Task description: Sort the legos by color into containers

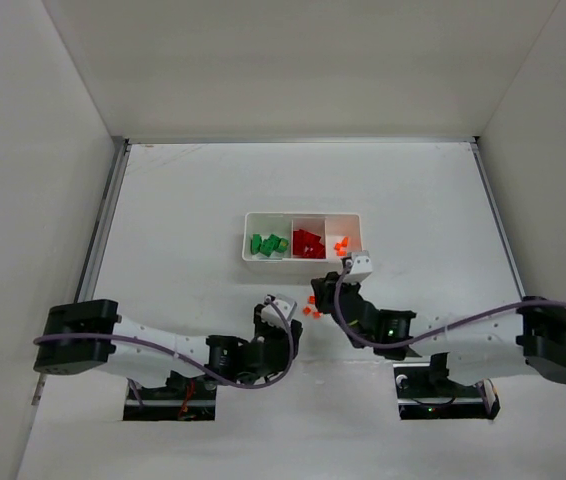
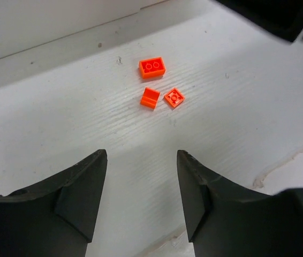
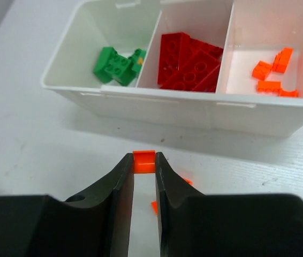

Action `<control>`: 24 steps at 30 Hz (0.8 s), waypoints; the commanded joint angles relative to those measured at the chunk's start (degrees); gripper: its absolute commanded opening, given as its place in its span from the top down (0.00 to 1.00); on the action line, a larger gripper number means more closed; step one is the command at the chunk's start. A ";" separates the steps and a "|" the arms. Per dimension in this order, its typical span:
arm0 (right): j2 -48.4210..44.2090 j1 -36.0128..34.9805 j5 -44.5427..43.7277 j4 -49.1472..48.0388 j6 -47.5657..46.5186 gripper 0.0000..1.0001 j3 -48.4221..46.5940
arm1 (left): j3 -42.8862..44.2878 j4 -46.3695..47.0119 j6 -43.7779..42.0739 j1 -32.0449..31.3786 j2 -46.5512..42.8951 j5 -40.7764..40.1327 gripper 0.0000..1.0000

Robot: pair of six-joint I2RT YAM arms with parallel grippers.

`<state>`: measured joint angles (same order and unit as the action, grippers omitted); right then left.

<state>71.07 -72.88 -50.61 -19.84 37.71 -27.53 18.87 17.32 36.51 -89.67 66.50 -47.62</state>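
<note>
The white tray (image 1: 303, 213) has three compartments: green legos (image 1: 266, 244) on the left, red legos (image 1: 308, 243) in the middle, orange pieces (image 1: 341, 244) on the right. In the right wrist view the tray (image 3: 183, 99) lies just ahead. My right gripper (image 3: 144, 160) is shut on a small orange piece (image 3: 144, 162), held above the table in front of the tray's near wall. My left gripper (image 2: 141, 155) is open and empty, with three orange pieces (image 2: 152, 67) on the table ahead of it.
Loose orange pieces (image 1: 311, 311) lie on the table between the two grippers (image 1: 319, 293), and two show partly under my right fingers (image 3: 186, 182). White walls enclose the table on three sides.
</note>
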 commanded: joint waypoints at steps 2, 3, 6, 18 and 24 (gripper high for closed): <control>-10.23 0.24 0.77 6.91 -0.97 0.78 0.11 | 3.36 4.29 -1.18 -0.46 2.75 -1.96 0.46; -12.42 1.55 1.47 7.61 -1.67 0.78 0.11 | 3.54 5.17 -1.70 -0.11 3.63 -1.61 0.45; -16.48 8.04 6.03 8.32 -4.40 0.77 0.02 | 3.80 6.93 -2.59 1.29 5.04 0.06 0.44; -11.58 29.77 24.33 4.89 -9.33 0.74 -2.26 | 4.68 10.45 -2.41 10.17 9.17 9.21 0.44; -6.39 29.51 23.72 4.54 -9.94 0.65 -4.72 | 6.44 10.36 -2.59 10.61 12.33 9.38 0.44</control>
<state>63.29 -43.53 -27.64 -12.91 29.28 -28.86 22.79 25.78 34.57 -79.44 78.11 -38.52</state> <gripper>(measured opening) 0.326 0.557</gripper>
